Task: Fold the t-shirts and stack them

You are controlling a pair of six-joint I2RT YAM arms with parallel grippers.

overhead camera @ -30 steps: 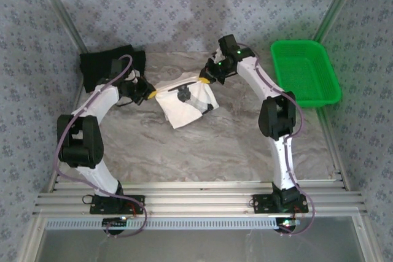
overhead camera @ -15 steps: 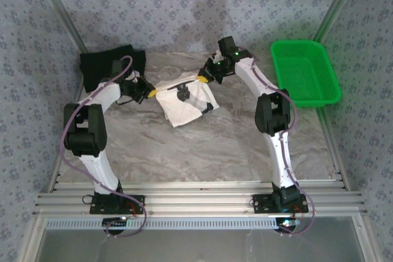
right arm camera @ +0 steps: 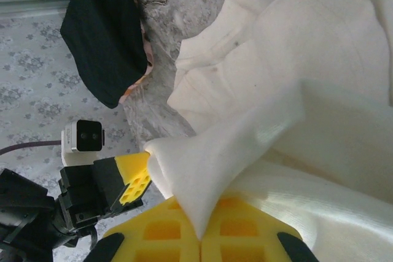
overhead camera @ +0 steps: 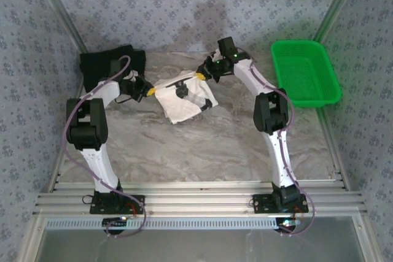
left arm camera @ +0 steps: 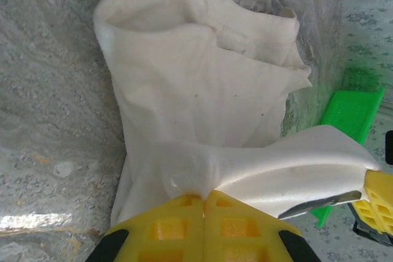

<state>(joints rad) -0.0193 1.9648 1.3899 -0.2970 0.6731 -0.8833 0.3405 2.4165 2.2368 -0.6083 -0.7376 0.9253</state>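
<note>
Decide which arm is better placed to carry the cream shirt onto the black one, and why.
Probably left: the left fingers pinch the cream shirt nearer the black shirt; the right fingers hold its farther edge.

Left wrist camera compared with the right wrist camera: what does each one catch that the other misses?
Left wrist view: the green basket, off beyond the cloth. Right wrist view: the black t-shirt, lying on the table. Both: the cream t-shirt bunched on the marbled table, a corner pinched shut in each camera's own yellow-tipped gripper, left gripper and right gripper, plus a glimpse of the other arm's yellow tip.
</note>
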